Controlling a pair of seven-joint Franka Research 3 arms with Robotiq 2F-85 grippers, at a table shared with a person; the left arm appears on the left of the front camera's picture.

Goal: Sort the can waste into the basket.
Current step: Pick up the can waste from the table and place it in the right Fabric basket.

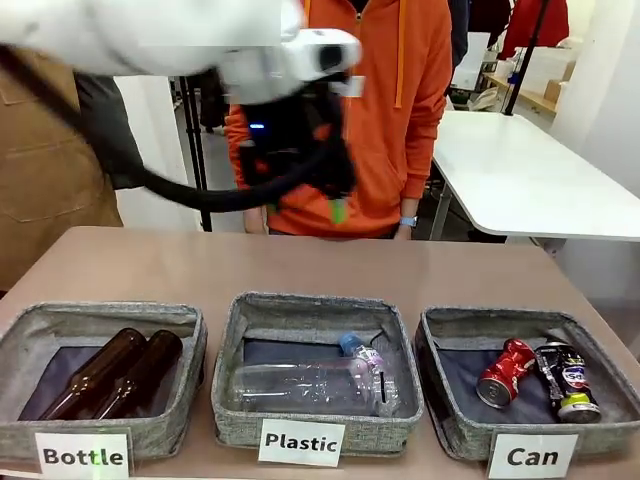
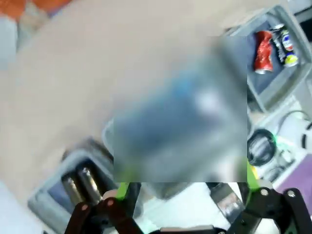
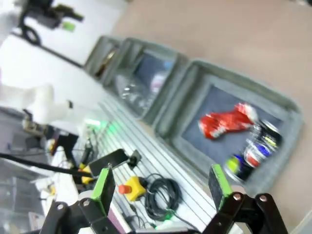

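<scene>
Both crushed cans lie side by side in the grey felt basket [image 1: 465, 435] labelled "Can" at the right: the red can [image 1: 505, 372] on the left, the dark can [image 1: 566, 378] with red-white print on the right. My left gripper [image 1: 305, 205] hangs high above the Plastic bin, open and holding nothing. Its blurred wrist view shows green fingers [image 2: 122, 190] spread wide, with the red can [image 2: 263, 52] and dark can [image 2: 286, 41] far off in the basket [image 2: 273, 97]. My right gripper [image 3: 162, 183] is open off to the right of the basket [image 3: 181, 139], red can [image 3: 226, 122] and dark can [image 3: 253, 151].
Left of the Can basket stand like bins: "Plastic" [image 1: 300, 440] with clear plastic bottles [image 1: 310, 385], and "Bottle" [image 1: 85, 455] with two brown glass bottles [image 1: 110, 375]. A person in an orange hoodie [image 1: 400, 110] stands at the far side. Bare table lies behind the bins.
</scene>
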